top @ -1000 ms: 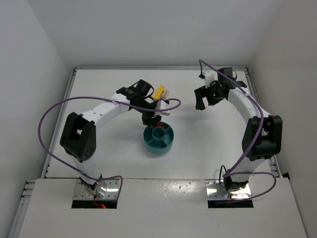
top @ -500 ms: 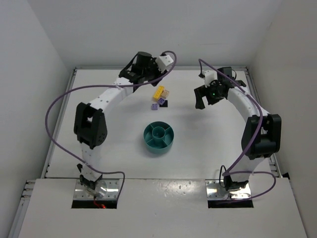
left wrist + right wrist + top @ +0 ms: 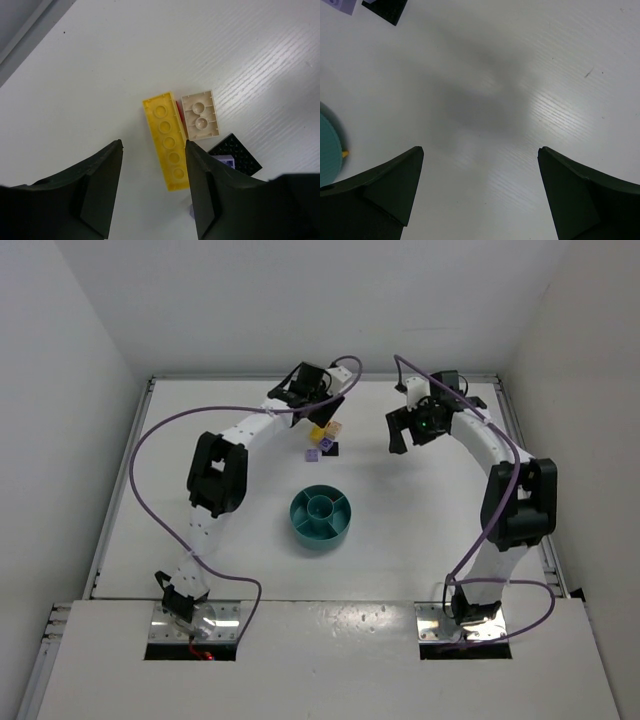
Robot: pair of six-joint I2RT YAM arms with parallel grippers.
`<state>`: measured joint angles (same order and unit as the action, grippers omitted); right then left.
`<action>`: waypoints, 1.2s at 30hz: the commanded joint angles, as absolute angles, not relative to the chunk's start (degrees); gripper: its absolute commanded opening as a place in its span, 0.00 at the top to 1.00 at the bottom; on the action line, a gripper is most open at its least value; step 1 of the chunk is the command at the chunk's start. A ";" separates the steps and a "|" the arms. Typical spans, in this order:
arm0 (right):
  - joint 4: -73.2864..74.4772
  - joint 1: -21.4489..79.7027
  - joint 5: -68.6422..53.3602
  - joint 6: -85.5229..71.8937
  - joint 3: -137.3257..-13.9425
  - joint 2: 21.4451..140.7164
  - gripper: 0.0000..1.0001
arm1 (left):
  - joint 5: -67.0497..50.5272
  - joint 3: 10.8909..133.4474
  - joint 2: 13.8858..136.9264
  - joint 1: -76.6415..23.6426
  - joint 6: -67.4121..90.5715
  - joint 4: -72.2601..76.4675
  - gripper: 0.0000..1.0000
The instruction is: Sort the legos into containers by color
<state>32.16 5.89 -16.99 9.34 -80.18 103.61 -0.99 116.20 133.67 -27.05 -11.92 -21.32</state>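
Note:
The legos lie in a small pile at the far middle of the table: a long yellow brick [image 3: 167,140] [image 3: 321,431], a beige brick [image 3: 200,114] upside down beside it, a red sliver [image 3: 179,111] between them, a black plate [image 3: 235,154] [image 3: 330,448] and a purple brick [image 3: 312,453]. My left gripper [image 3: 153,145] [image 3: 317,420] is open just above the pile, and the yellow brick's near end lies by its right finger. The teal dish [image 3: 321,518] stands nearer, in the middle. My right gripper [image 3: 481,150] [image 3: 398,438] is open and empty over bare table right of the pile.
The back wall and the table's raised far edge run close behind the pile. In the right wrist view the dish's rim [image 3: 327,155] shows at the left edge, with a small yellow bit [image 3: 345,153] against it. Purple cables loop from both arms.
My left arm has swung from above the dish out to the far side and lowered over the lego pile. My right gripper has shifted slightly left.

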 commanded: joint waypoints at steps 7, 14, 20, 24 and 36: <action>30.76 6.42 -16.52 8.61 -83.85 105.03 0.04 | -1.14 119.36 136.31 -27.60 -9.41 -21.62 0.40; 30.76 6.94 -16.00 8.61 -83.85 105.56 0.04 | -3.25 118.83 137.46 -27.07 -8.88 -22.76 0.40; 30.76 6.94 -16.00 8.61 -83.85 106.08 0.04 | -3.25 117.60 137.98 -26.54 -8.88 -22.76 0.40; 30.76 6.94 -16.00 8.61 -83.85 106.08 0.04 | -3.25 116.98 137.99 -25.93 -8.88 -23.29 0.41; 30.76 6.94 -17.92 8.61 -84.46 106.61 0.04 | -5.27 113.20 137.99 -23.47 -8.88 -23.82 0.59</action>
<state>32.05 6.55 -16.43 8.97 -81.73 106.39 -3.92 113.14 137.95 -23.88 -9.54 -24.32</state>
